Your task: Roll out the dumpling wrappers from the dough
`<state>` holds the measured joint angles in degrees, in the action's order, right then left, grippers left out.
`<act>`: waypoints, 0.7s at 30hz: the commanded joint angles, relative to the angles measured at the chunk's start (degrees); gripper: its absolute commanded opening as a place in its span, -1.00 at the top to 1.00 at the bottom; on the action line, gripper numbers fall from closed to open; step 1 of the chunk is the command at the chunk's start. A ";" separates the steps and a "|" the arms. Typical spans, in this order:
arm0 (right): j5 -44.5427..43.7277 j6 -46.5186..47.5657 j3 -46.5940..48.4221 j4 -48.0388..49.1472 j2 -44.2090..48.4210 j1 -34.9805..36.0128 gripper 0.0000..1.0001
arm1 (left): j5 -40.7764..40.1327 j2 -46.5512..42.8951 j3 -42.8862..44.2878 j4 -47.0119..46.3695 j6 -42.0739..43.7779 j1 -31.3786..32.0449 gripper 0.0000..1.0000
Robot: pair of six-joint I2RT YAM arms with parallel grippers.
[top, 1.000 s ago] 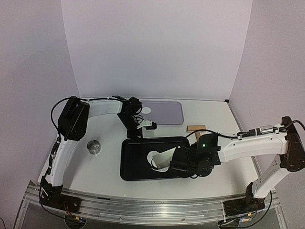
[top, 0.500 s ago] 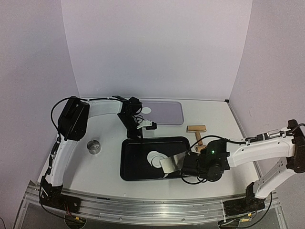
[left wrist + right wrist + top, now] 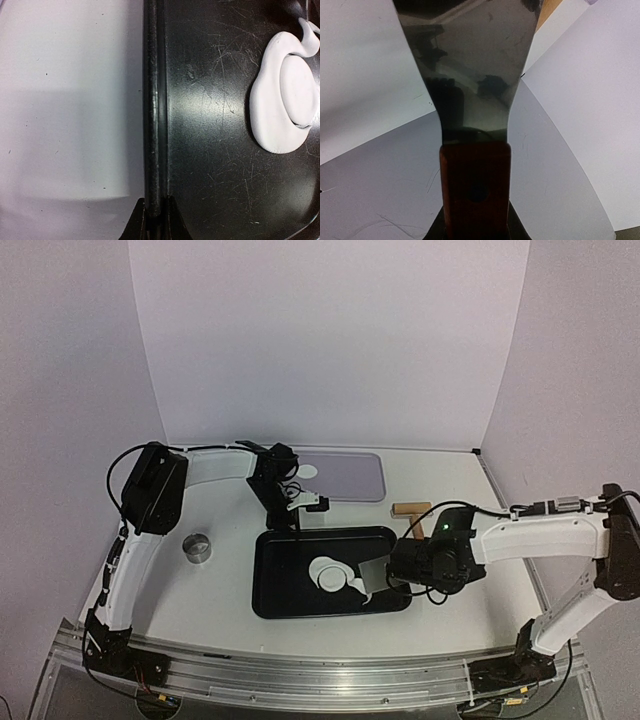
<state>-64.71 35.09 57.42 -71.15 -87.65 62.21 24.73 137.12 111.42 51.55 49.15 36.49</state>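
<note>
A black tray (image 3: 290,590) lies mid-table. On it a round dumpling wrapper (image 3: 299,87) sits inside a curved strip of leftover dough (image 3: 264,107); in the top view the two show as one white patch (image 3: 332,573). My left gripper (image 3: 297,524) (image 3: 155,216) is shut on the tray's far rim (image 3: 152,125). My right gripper (image 3: 402,572) (image 3: 475,222) is shut on the wooden handle (image 3: 475,190) of a metal scraper. The blade (image 3: 374,576) (image 3: 470,65) hangs over the tray's right part, just right of the dough. Another wrapper (image 3: 308,470) lies on the purple tray (image 3: 355,480).
A wooden roller (image 3: 412,510) lies on the table right of the black tray, behind my right arm. A small metal cup (image 3: 197,547) stands left of the tray. White walls close the table at the back and sides.
My right gripper has drawn the scraper to the right, off the dough, which now lies uncovered. The left gripper and the tray have stayed put.
</note>
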 commanded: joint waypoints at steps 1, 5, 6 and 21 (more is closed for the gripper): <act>-2.47 -0.97 6.39 -3.80 -1.72 -1.11 1.00 | -7.20 1.21 0.31 -3.61 6.03 0.35 1.00; -2.58 -0.53 9.19 -3.79 -1.75 -1.74 1.00 | -7.24 1.04 0.29 -3.50 6.00 0.35 1.00; -2.58 -0.33 9.71 -3.80 -1.69 -1.93 1.00 | -7.21 1.03 0.29 -3.52 5.99 0.35 1.00; 7.32 -1.42 10.15 -5.86 -1.54 0.53 1.00 | -7.35 1.07 1.04 -3.28 5.85 0.34 1.00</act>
<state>-60.25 35.97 67.77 -75.49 -89.43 62.01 24.73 137.12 111.42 51.53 49.21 36.49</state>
